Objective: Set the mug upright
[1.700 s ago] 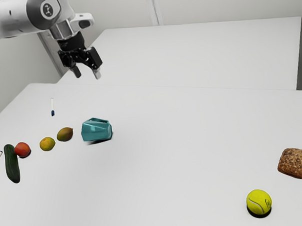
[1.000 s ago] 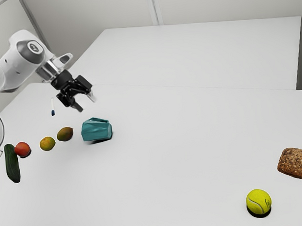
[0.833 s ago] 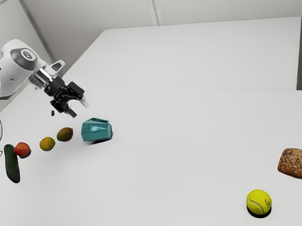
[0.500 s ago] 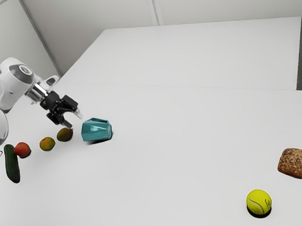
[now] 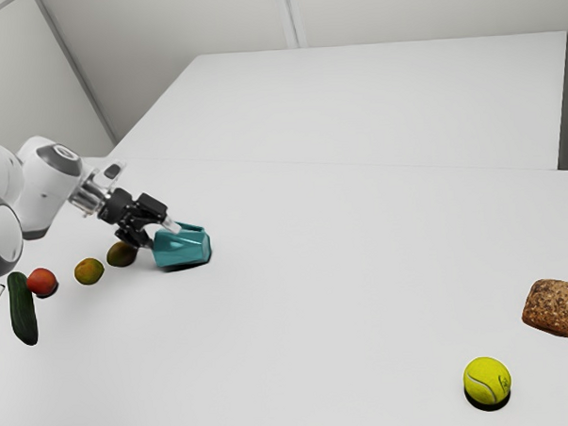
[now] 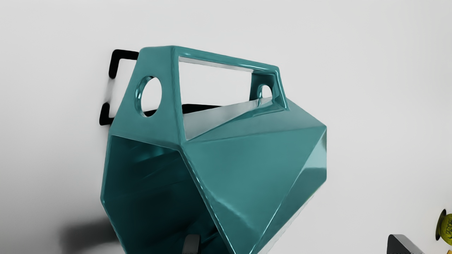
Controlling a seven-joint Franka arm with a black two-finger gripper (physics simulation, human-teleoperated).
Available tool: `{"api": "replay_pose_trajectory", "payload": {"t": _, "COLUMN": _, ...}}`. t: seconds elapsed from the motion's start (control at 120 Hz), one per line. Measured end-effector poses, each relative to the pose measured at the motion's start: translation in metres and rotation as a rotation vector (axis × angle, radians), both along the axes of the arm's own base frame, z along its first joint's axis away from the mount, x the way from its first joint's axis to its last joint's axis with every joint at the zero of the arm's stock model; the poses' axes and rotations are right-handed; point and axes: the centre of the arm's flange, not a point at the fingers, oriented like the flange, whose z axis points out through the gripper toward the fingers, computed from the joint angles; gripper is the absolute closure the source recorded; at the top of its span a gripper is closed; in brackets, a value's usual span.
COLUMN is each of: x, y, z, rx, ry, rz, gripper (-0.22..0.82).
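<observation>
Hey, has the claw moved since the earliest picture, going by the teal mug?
Yes. In the exterior view, the claw has moved down the picture, right up close to the teal mug, which lies on its side where it was.

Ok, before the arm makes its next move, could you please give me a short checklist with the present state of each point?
1. Fingers open: ok, they stand wide apart.
2. Mug upright: not ok, it lies on its side.
3. Mug's mouth toward the gripper: ok, the wrist view looks into it.
4. Fingers clear of the mug's wall: cannot tell; one shows in front of the mouth, the other out past the wall.
5. Gripper clear of the brownish fruit: cannot tell, they overlap in the exterior view.
6. Tennis ball and bread out of the way: ok, both lie well away from the mug.
</observation>
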Motion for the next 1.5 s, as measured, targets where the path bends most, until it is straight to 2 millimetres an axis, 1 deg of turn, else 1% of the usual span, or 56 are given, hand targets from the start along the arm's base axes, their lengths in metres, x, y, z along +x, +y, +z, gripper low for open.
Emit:
{"api": "replay_pose_trajectory", "payload": {"t": 0.133, "x": 0.001, "y": -0.004, "z": 0.002, "rx": -0.009, "ry": -0.024, "rz": 0.002, "gripper": 0.16}}
{"api": "replay_pose_trajectory", "payload": {"t": 0.3, "x": 0.003, "y": -0.02, "z": 0.01, "rx": -0.028, "ry": -0.048, "rz": -0.012, "gripper": 0.33}}
{"api": "replay_pose_trajectory", "payload": {"t": 0.458, "x": 0.006, "y": -0.028, "z": 0.011, "rx": -0.034, "ry": -0.054, "rz": -0.02, "gripper": 0.56}}
{"api": "replay_pose_trajectory", "payload": {"t": 0.558, "x": 0.008, "y": -0.029, "z": 0.013, "rx": -0.034, "ry": -0.057, "rz": -0.021, "gripper": 0.66}}
{"api": "replay_pose_trajectory", "payload": {"t": 0.692, "x": 0.01, "y": -0.032, "z": 0.019, "rx": -0.033, "ry": -0.067, "rz": -0.027, "gripper": 0.73}}
{"api": "replay_pose_trajectory", "payload": {"t": 0.9, "x": 0.009, "y": -0.033, "z": 0.021, "rx": -0.035, "ry": -0.067, "rz": -0.03, "gripper": 0.77}}
{"api": "replay_pose_trajectory", "payload": {"t": 0.958, "x": 0.009, "y": -0.034, "z": 0.026, "rx": -0.032, "ry": -0.073, "rz": -0.031, "gripper": 0.77}}
{"api": "replay_pose_trajectory", "payload": {"t": 1.025, "x": 0.01, "y": -0.039, "z": 0.038, "rx": -0.021, "ry": -0.086, "rz": -0.042, "gripper": 0.77}}
{"api": "replay_pose_trajectory", "payload": {"t": 1.067, "x": 0.012, "y": -0.047, "z": 0.046, "rx": -0.002, "ry": -0.093, "rz": -0.063, "gripper": 0.78}}
{"api": "replay_pose_trajectory", "payload": {"t": 1.108, "x": 0.014, "y": -0.061, "z": 0.057, "rx": 0.03, "ry": -0.102, "rz": -0.094, "gripper": 0.78}}
{"api": "replay_pose_trajectory", "payload": {"t": 1.133, "x": 0.014, "y": -0.072, "z": 0.061, "rx": 0.054, "ry": -0.104, "rz": -0.118, "gripper": 0.78}}
{"api": "replay_pose_trajectory", "payload": {"t": 1.2, "x": 0.004, "y": -0.105, "z": 0.071, "rx": 0.127, "ry": -0.104, "rz": -0.181, "gripper": 0.78}}
{"api": "replay_pose_trajectory", "payload": {"t": 1.242, "x": -0.003, "y": -0.124, "z": 0.077, "rx": 0.186, "ry": -0.107, "rz": -0.221, "gripper": 0.78}}
{"api": "replay_pose_trajectory", "payload": {"t": 1.292, "x": -0.007, "y": -0.14, "z": 0.084, "rx": 0.263, "ry": -0.114, "rz": -0.266, "gripper": 0.78}}
{"api": "replay_pose_trajectory", "payload": {"t": 1.408, "x": -0.007, "y": -0.181, "z": 0.102, "rx": 0.457, "ry": -0.132, "rz": -0.389, "gripper": 0.78}}
{"api": "replay_pose_trajectory", "payload": {"t": 1.5, "x": -0.005, "y": -0.216, "z": 0.107, "rx": 0.6, "ry": -0.134, "rz": -0.483, "gripper": 0.78}}
